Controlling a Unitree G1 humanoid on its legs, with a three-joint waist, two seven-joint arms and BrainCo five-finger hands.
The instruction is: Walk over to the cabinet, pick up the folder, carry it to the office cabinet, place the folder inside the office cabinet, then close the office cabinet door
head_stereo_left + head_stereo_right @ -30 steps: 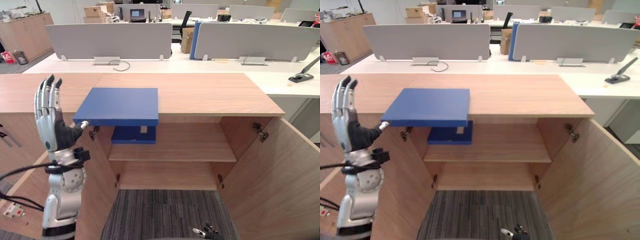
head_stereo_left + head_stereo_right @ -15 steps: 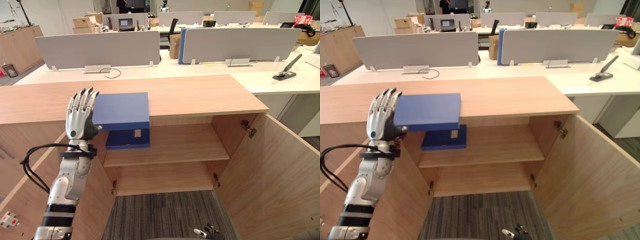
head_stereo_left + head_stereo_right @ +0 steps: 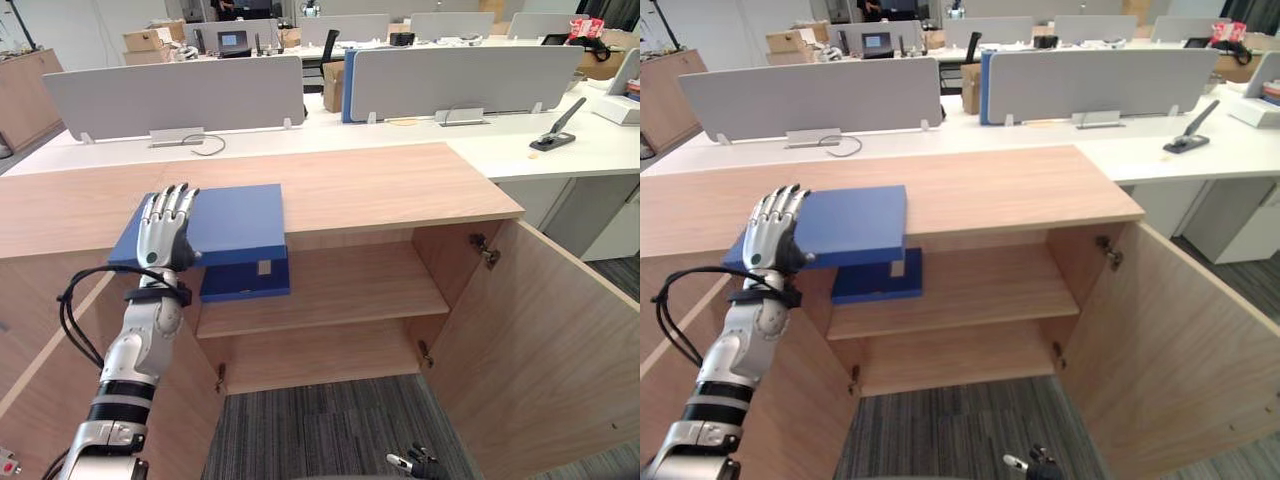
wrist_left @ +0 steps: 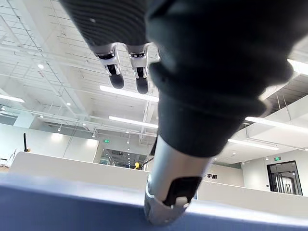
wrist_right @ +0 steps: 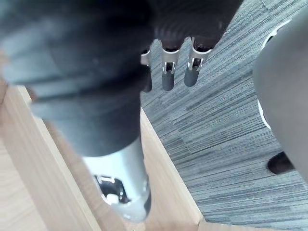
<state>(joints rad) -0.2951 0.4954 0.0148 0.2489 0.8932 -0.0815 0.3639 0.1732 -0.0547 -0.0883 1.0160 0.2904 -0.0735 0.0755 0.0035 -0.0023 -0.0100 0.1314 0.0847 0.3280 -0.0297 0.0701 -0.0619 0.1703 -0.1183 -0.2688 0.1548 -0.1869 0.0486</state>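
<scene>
A flat blue folder point(image 3: 235, 218) lies on the wooden cabinet top point(image 3: 380, 185), its front edge hanging over the open compartment. My left hand point(image 3: 165, 225) is raised against the folder's left front part, with straight fingers point(image 4: 115, 77) pointing up over it. The thumb point(image 4: 173, 192) reaches down to the blue surface point(image 4: 67, 209). A second blue item point(image 3: 245, 280) rests on the upper shelf point(image 3: 340, 290) just below. My right hand point(image 3: 413, 463) hangs low over the carpet, its fingers point(image 5: 166, 72) relaxed and holding nothing.
Both cabinet doors stand open: the right door point(image 3: 545, 330) swings out toward me and the left door point(image 3: 50, 360) runs beside my left arm. Grey carpet point(image 3: 320, 430) lies in front. White desks with grey dividers point(image 3: 180, 95) stand behind the cabinet.
The camera has shifted and the cabinet sits further left in view. My left hand has moved from beside the folder's left corner onto its left front part.
</scene>
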